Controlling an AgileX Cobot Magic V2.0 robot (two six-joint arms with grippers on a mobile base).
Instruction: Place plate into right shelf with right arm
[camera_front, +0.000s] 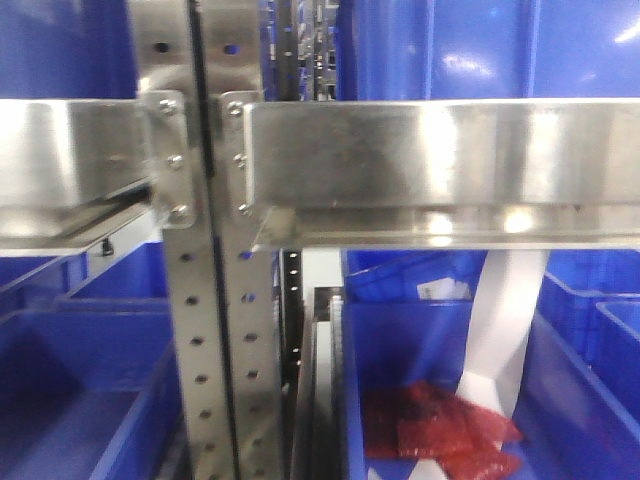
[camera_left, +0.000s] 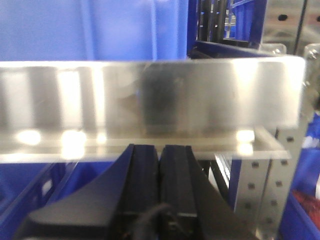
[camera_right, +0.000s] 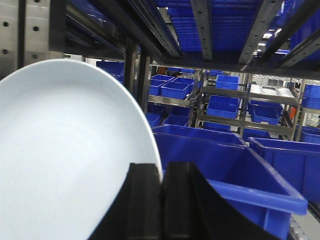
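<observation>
The plate (camera_right: 65, 160), round, white and glossy, fills the left half of the right wrist view and stands on edge. My right gripper (camera_right: 162, 175) is shut on its rim, which runs down between the two black fingers. It hangs inside a rack, above blue bins. The right shelf (camera_front: 440, 160) shows in the front view as a broad shiny steel lip across the upper right; neither arm appears there. My left gripper (camera_left: 159, 155) is shut with nothing in it, just below and in front of another steel shelf lip (camera_left: 150, 105).
A perforated steel upright (camera_front: 215, 330) divides the two racks. Below the right shelf a blue bin (camera_front: 560, 440) holds red packets (camera_front: 440, 435) and a white strip (camera_front: 505, 330). An open blue bin (camera_right: 235, 175) lies right of the plate, under dark rails (camera_right: 205, 25).
</observation>
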